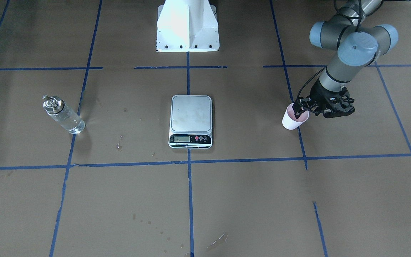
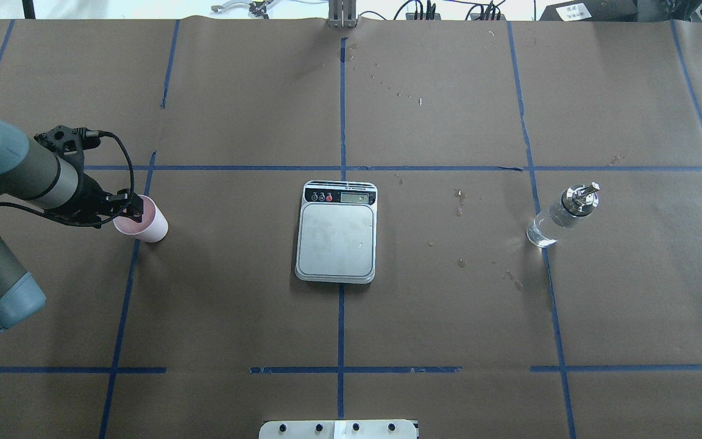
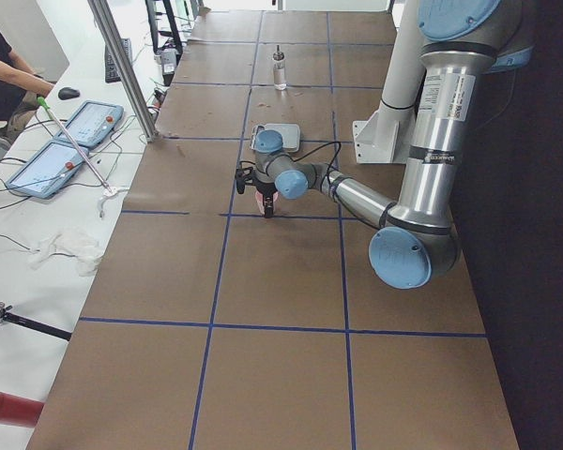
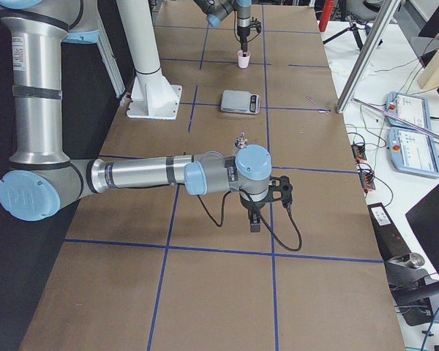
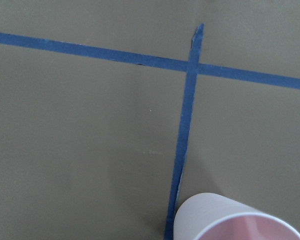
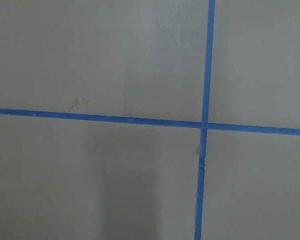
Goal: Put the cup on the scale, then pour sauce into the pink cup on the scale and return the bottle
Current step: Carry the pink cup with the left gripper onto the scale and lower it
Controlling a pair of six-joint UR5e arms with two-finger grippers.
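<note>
The pink cup (image 1: 293, 121) stands on the brown paper far to the robot's left of the scale (image 1: 191, 113). It also shows in the overhead view (image 2: 147, 224) and in the left wrist view (image 5: 230, 222). My left gripper (image 1: 298, 111) reaches down at the cup's rim with its fingers still wide apart, starting to close. The scale's platform (image 2: 337, 238) is bare. The clear glass bottle (image 1: 64, 115) with its metal spout stands upright far on the other side, holding clear sauce. My right gripper (image 4: 254, 219) hangs over bare table near the front; I cannot tell if it is open or shut.
Blue tape lines (image 1: 191, 161) divide the brown paper. Small wet spots (image 2: 460, 201) lie between the scale and the bottle. The white robot base (image 1: 187, 26) stands behind the scale. Tablets and an operator (image 3: 9, 66) are off the table's far side.
</note>
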